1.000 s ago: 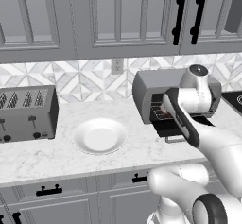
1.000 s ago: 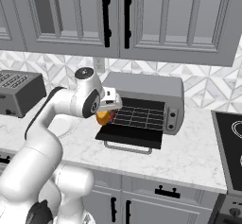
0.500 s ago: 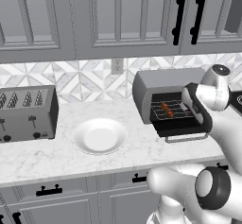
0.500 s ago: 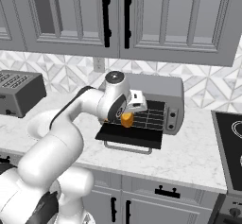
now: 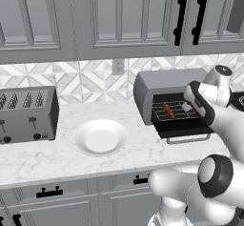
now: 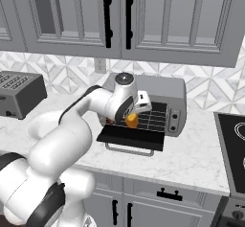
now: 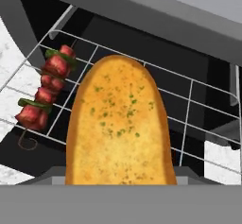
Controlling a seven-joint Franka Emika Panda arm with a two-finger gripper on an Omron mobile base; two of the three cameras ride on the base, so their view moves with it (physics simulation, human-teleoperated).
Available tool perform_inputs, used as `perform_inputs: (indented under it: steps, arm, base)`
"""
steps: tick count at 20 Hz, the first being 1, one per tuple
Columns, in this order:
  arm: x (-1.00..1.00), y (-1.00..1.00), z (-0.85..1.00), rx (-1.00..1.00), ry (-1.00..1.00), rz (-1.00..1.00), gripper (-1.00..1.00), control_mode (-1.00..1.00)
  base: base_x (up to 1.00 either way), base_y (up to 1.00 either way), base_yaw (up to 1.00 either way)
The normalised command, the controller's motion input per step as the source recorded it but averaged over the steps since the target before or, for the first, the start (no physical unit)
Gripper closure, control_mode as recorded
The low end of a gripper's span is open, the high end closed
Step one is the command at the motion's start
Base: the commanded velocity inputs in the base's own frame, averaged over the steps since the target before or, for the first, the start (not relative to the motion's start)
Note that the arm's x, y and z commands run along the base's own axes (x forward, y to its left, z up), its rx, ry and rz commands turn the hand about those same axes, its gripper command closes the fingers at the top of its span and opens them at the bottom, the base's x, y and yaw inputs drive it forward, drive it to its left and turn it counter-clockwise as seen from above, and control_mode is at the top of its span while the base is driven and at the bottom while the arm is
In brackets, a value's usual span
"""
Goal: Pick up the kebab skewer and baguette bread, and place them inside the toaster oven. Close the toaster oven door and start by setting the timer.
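The gripper (image 6: 132, 117) grasps the baguette bread (image 7: 118, 128), at centre of the hand view, over the wire rack (image 7: 198, 109) of the toaster oven (image 5: 167, 89). The kebab skewer (image 7: 46, 90) lies on the rack at left. The bread looks light with a stiff crust, so a hold at its near end seems enough.

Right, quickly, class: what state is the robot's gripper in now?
Gripper: closed on the baguette bread, held at the open toaster oven.

Base views flank the toaster oven (image 5: 162, 94); hand view seemingly hovers close.
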Motion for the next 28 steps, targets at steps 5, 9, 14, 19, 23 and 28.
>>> perform_inputs:
  steps: [5,9,14,19,23,28]
  arm:
    - [0.26,0.00,-0.16,-0.02,0.00,0.22,1.00,-1.00]
    - [0.35,-0.04,-0.03,-0.07,-0.01,0.18,1.00,-1.00]
    - [0.26,-0.06,-0.03,-0.07,0.00,0.09,1.00,-1.00]
    - [0.21,-0.01,-0.17,-0.04,0.00,0.09,1.00,-1.00]
    - [0.10,0.00,-0.20,-0.01,-0.01,0.10,1.00,-1.00]
    - [0.11,0.00,-0.14,0.00,-0.02,0.08,1.00,-1.00]
  base:
    - [0.00,0.00,0.00]
    - [0.00,0.00,0.00]
    - [0.00,0.00,0.00]
    - [0.00,0.00,0.00]
    - [0.00,0.00,0.00]
    - [0.00,0.00,0.00]
